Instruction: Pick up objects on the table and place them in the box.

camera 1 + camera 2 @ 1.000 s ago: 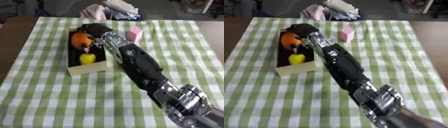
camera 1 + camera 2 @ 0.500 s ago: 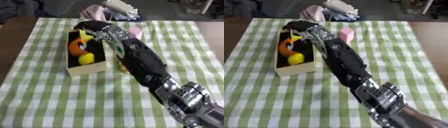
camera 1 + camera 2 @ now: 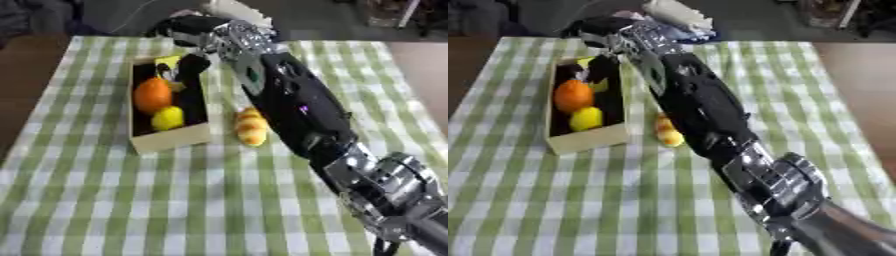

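On the green-checked counter (image 3: 105, 200), a yellow-orange pastry-like lump (image 3: 251, 127) lies lengthwise near-to-far beside the tan open box (image 3: 171, 141) holding an orange ball (image 3: 152, 95) and yellow ball (image 3: 167, 118), while the right hand (image 3: 194, 30) reaches over the box's far end, its fingers open; what they touch is unclear.

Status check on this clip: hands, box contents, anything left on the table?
Right hand over far end of box, fingers open, apparently holding nothing. Left hand not visible. Orange and yellow fruit in box. Bread-like item lies beside box.

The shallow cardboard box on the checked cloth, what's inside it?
Inside the shallow cardboard box: an orange round fruit, a smaller yellow round fruit, and something yellow at the far end. The robot's right hand covers that end.
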